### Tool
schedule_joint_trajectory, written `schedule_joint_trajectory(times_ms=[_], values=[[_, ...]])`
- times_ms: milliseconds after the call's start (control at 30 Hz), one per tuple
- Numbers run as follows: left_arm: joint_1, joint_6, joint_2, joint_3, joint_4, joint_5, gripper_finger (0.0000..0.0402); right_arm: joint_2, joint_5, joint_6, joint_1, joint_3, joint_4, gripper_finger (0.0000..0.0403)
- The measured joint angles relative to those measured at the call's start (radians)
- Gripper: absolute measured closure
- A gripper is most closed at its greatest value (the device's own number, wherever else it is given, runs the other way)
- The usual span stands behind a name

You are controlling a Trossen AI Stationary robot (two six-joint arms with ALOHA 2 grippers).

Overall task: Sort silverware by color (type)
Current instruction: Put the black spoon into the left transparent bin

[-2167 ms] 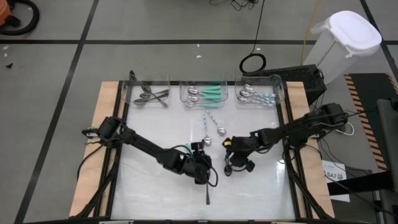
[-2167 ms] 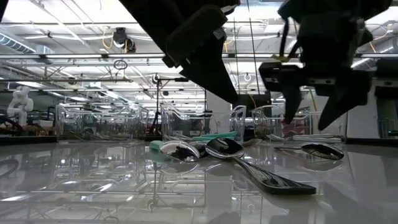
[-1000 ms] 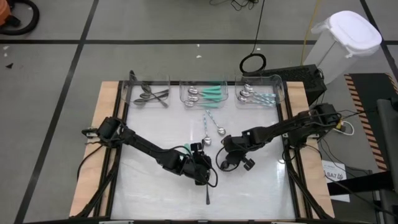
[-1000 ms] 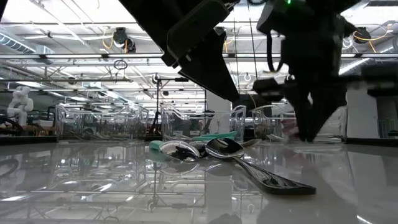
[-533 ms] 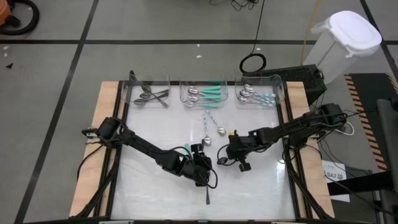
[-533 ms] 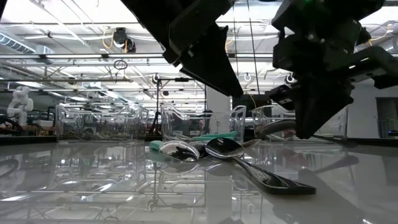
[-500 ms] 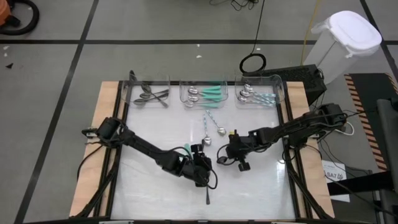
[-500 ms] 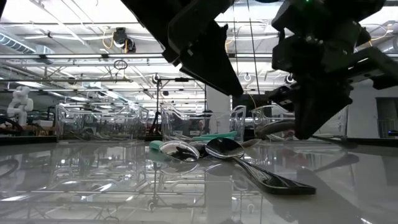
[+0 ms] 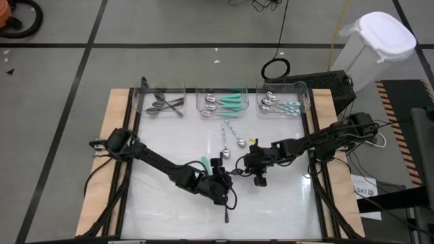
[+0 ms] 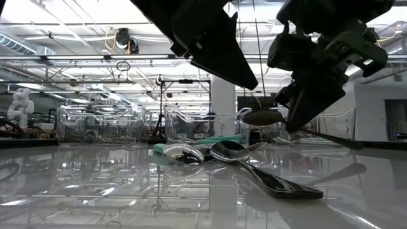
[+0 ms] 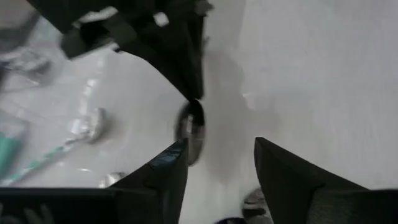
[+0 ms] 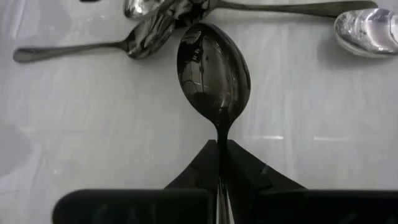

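One dark spoon held by my right gripper

From the high view, my right gripper point(image 9: 248, 165) sits mid-table, just beside my left gripper point(image 9: 218, 184); sorted silverware point(image 9: 224, 103) lies in three clear bins point(image 9: 302, 95) along the far edge.

At table level, the dark spoon point(image 10: 262, 117) hangs clear of the table, pinched by its handle, while other spoons point(image 10: 210, 152) lie below.

My right wrist camera shows the fingers point(image 12: 199, 168) clamped on the spoon's neck, bowl outward.

My left wrist camera shows its fingers point(image 11: 286, 180) spread apart, holding nothing.
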Motion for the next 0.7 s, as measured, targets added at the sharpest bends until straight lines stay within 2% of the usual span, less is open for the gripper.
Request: schedule_joint_trajectory(times_ms=[233,333,433,600,700], values=[[-0.026,0.113,0.000,0.000,0.024,-0.165,0.0148,0.000,-0.002,0.015,0.000,0.000,0.024,0.0391],[-0.030,0.122,0.000,0.000,0.025,-0.185,0.0128,0.000,-0.002,0.014,0.000,0.000,0.047,0.0391],[-0.030,0.120,0.000,0.000,0.027,-0.189,0.0122,0.000,-0.002,0.014,0.000,0.000,0.069,0.0391],[-0.026,0.086,0.018,0.000,0.025,-0.278,0.0122,0.000,0.001,0.008,-0.003,0.001,0.132,0.0391],[-0.029,0.105,0.039,-0.001,0.030,-0.293,0.0122,0.000,0.000,0.005,-0.011,0.001,0.170,0.0390]])
